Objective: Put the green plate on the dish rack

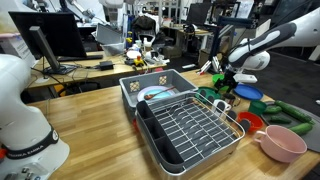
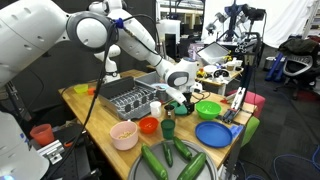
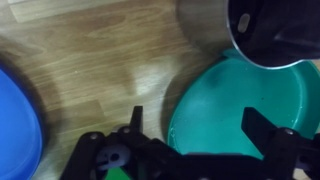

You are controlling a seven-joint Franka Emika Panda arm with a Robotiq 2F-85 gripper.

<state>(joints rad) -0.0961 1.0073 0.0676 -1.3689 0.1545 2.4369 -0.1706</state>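
Your wooden desk point(image 3: 110, 50) carries the green plate point(image 3: 235, 105) lying flat, with bare wood between it and a blue plate point(image 3: 15, 125). In an exterior view you'll also see the dish rack point(image 1: 200, 125), a pink bowl point(image 2: 124, 134), a red bowl point(image 2: 149, 125) and a lime-green bowl point(image 2: 207, 109) on it.

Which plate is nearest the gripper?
The green plate: dark teal, partly under the open gripper; the blue plate lies off at the wrist view's edge.
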